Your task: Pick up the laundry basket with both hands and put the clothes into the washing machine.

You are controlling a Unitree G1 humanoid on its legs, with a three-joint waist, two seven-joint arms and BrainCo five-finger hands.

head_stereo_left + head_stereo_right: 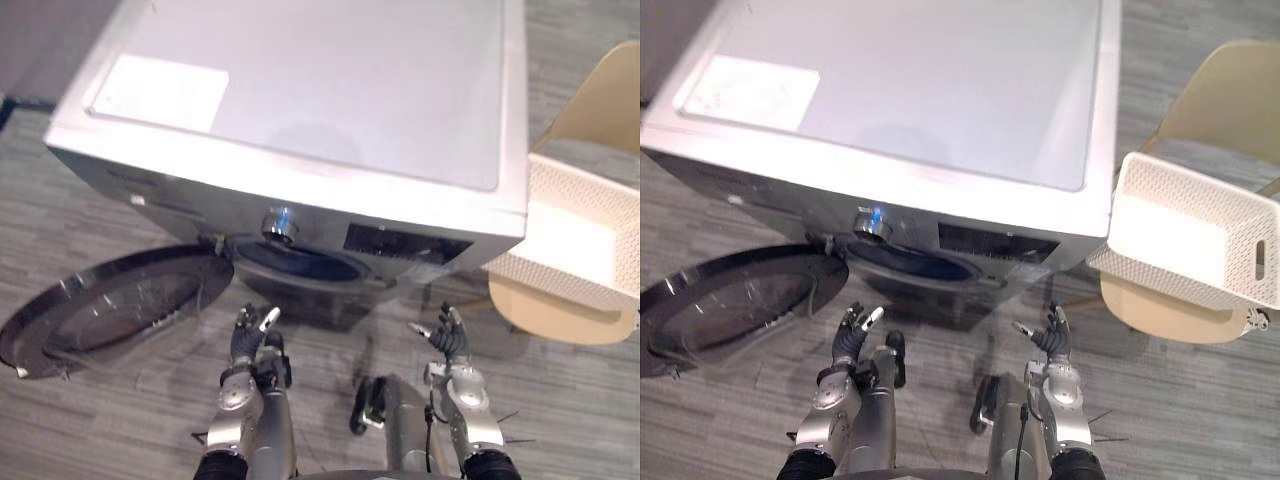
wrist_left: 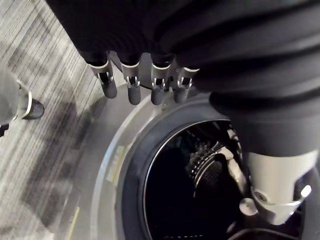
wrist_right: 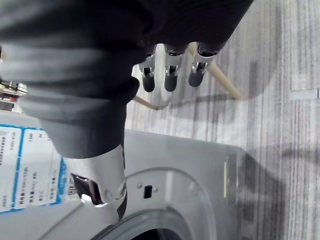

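Basket first: the laundry basket [image 1: 1195, 240] sits on a pale chair [image 1: 1230, 100] at the right edge of both eye views. It is just beside the right front corner of the washing machine [image 1: 300, 100] and well apart from either hand. It is white, with perforated walls and a slot handle in its right end wall. Its inside reads as a plain white patch, and I cannot tell cloth from bare bottom. Its mouth faces up toward the camera. Its long axis runs across the frame from left to right, dipping a little toward the lower right.

From the eye views I get the silver machine's top across the upper frame and a lit knob [image 1: 280, 225] on its front. The round door [image 1: 110, 310] is swung open at lower left over the grey floor [image 1: 100, 430]. My left hand [image 1: 250, 345] and right hand [image 1: 447, 340] hover low in centre frame before the opening, both with fingers loosely spread and holding nothing.

The left wrist view adds what the head camera misses: the dark drum [image 2: 190, 195] seen straight through the port, with that hand's fingers [image 2: 132, 90] straight, short of the rim. The right wrist view gives a printed label [image 3: 22, 170] on the machine's casing and a wooden chair leg [image 3: 222, 82] past that hand's relaxed fingers [image 3: 170, 80].
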